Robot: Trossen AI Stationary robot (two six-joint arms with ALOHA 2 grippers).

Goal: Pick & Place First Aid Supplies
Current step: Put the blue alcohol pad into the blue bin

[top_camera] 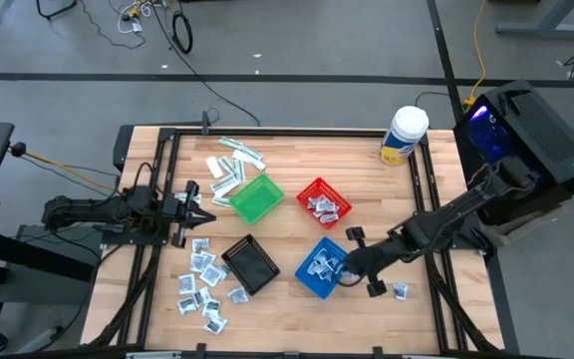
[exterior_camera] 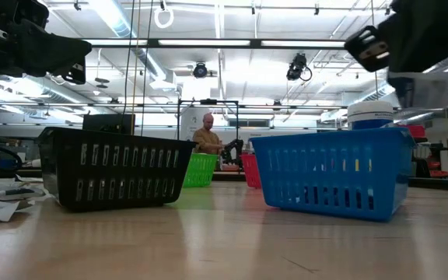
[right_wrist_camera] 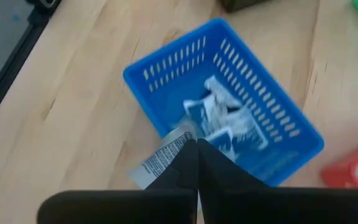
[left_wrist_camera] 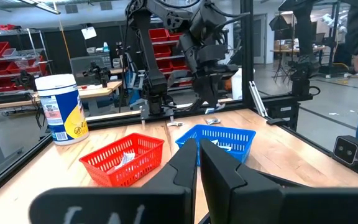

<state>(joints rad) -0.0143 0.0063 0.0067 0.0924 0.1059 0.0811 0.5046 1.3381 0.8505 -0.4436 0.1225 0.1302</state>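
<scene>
Right gripper [right_wrist_camera: 196, 149], jaws pinching a packet [right_wrist_camera: 160, 159], hangs over the blue basket's [right_wrist_camera: 166, 74] rim.

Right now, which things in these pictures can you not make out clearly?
- Printing on the packet held in the right gripper: right wrist view, blurred, partly behind the shut jaws.
- Black basket's contents: low view, walls hide them.
- Loose sachets on the table: high view, too small to read.
- Tub label: left wrist view, text too small.

light: bright ceiling strips [exterior_camera: 201, 43] (some glare) | blur: right wrist view | shadows: soft
</scene>
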